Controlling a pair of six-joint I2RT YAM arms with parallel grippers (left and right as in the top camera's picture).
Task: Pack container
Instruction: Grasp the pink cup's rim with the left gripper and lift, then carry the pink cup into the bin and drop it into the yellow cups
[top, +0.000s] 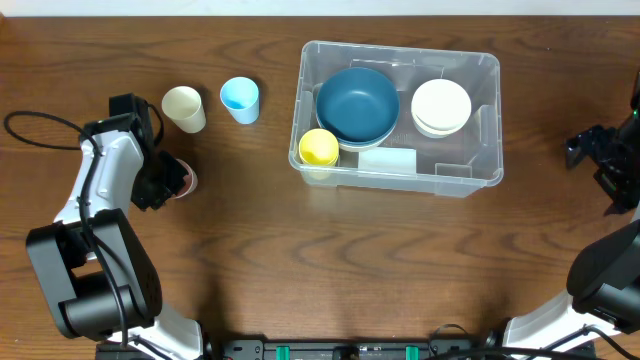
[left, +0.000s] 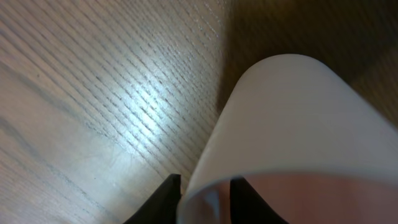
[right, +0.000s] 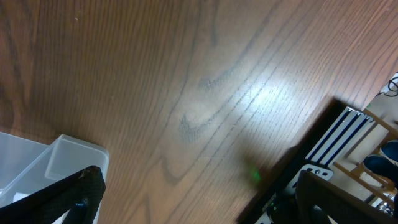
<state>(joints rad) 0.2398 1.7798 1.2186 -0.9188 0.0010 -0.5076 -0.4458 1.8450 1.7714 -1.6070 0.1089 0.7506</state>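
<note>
Seemingly mid-pickup: left pincer (left: 204, 202) set astride the rim of the pink cup (left: 292, 124), one jaw inside, one outside; cannot tell whether clamped. Right pincer (top: 592, 158) spread wide, holding nothing. Container (top: 400, 48) well off to the left pincer's right, between both pincers. Next, probably: clamp firmly, lift clear, carry rightward over the rim, release.

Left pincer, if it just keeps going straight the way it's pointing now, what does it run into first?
The pale cup: its rim sits between the fingers of the left pincer, so the wall would slide deeper in. Beyond it probably the wooden table, though depth is unclear.
</note>
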